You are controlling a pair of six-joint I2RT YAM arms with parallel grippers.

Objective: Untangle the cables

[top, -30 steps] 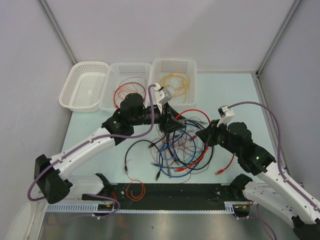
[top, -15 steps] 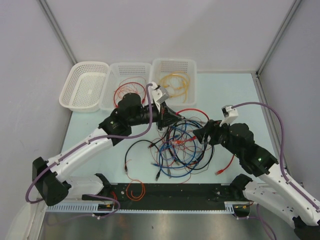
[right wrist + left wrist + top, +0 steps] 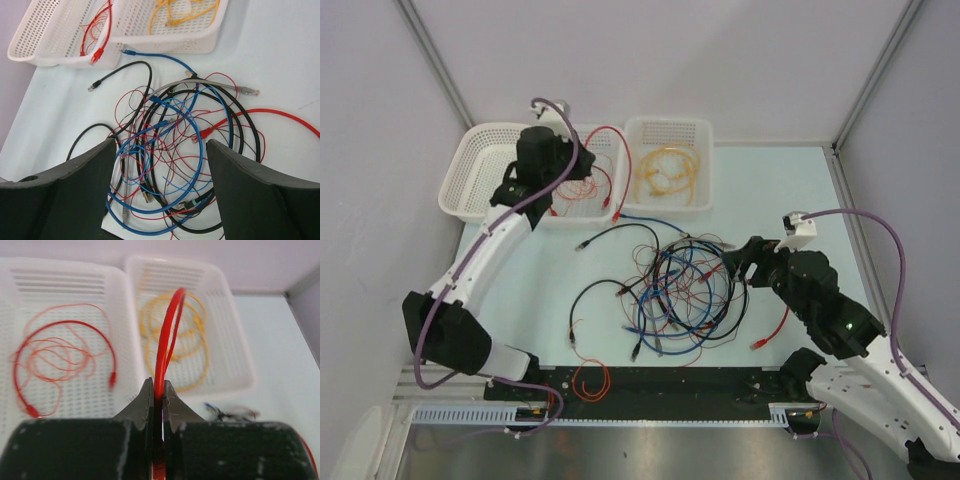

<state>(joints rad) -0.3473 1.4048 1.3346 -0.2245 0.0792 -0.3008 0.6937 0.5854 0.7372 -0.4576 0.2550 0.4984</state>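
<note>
While the left end effector [image 3: 156, 390] pinches a red cable [image 3: 167, 330] — arching forward — the right end effector [image 3: 161, 150] gapes wide.

Looks like a robotics lab test cell: boxed in by plain grey panel walls [image 3: 650, 60] on metal corner posts [image 3: 880, 70], with a pale surface [image 3: 520, 290], white mesh baskets [image 3: 470, 185] along the far edge, and two arms [image 3: 485, 255] bolted at the near rail [image 3: 720, 385].

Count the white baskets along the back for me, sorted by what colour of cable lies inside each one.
White plastic mesh basket holding thin red cables: 1
White plastic mesh basket holding thin yellow cables: 1
White plastic mesh basket with no cable visible: 1
Total: 3 baskets
The left hand grips one more red cable.
</note>
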